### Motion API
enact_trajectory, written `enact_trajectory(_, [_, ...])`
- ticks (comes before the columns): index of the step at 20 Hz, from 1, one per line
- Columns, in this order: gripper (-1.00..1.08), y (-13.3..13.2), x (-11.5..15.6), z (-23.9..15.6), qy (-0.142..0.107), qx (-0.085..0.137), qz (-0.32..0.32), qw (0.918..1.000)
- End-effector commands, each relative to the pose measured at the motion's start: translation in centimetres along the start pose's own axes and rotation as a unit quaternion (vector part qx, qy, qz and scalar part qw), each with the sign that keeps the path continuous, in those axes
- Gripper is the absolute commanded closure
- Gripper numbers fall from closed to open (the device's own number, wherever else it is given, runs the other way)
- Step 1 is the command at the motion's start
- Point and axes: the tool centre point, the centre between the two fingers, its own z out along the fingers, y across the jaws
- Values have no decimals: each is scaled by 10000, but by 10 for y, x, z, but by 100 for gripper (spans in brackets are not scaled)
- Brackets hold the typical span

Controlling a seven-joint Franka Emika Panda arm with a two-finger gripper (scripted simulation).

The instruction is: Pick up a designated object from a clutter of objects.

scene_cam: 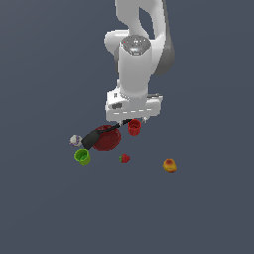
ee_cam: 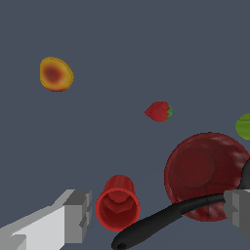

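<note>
Hidden/cut off: in ext. view the arm's wrist block covers part of the gripper [scene_cam: 133, 120]; two separate fingertips show there. Wrist view shows both fingers [ee_cam: 78, 215] spread wide, nothing between the pads but the red cup [ee_cam: 117, 204] and the utensil's end, neither touched. Far finger cut by frame edge. Green cup [ee_cam: 243, 126] only a sliver at wrist-view edge; whole in ext. view [scene_cam: 82, 157]. Small whitish-purple item [scene_cam: 75, 140] too small to ID; not seen in wrist view.

Task item: red cup [scene_cam: 134, 127] sits upright on the floor, directly under the gripper, just beside the dark red bowl [scene_cam: 106, 138] on the ext. view's right. Wrist view: cup mouth open toward camera, lying between the spread fingers, nearer the white one.

Edges/room: black long-handled utensil [ee_cam: 163, 222] lies across bowl [ee_cam: 207, 176] rim, its rounded end just beside the cup; can't tell if touching. Ext. view shows the utensil [scene_cam: 96, 135] broad end near whitish item. Strawberry [scene_cam: 124, 158] near the bowl, apart from the cup. Orange-yellow fruit [scene_cam: 169, 165] well apart, on ext. view's right. Open floor on the cup's side away from the bowl.

View diff: wrist view gives strawberry [ee_cam: 158, 111] and fruit [ee_cam: 56, 74] beyond the cup, plus the bowl's interior; ext. view alone shows full clutter layout.
</note>
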Motion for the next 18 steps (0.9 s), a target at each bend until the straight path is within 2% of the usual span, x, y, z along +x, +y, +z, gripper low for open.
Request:
enact_trajectory(1, [-92, -5, -11, 20, 16, -16, -229, 9997])
enact_trajectory(10, [-92, -22, -57, 79, 70, -60, -1015, 9948])
enact_trajectory(18, [-92, -30, -86, 106, 99, -76, -1437, 9895])
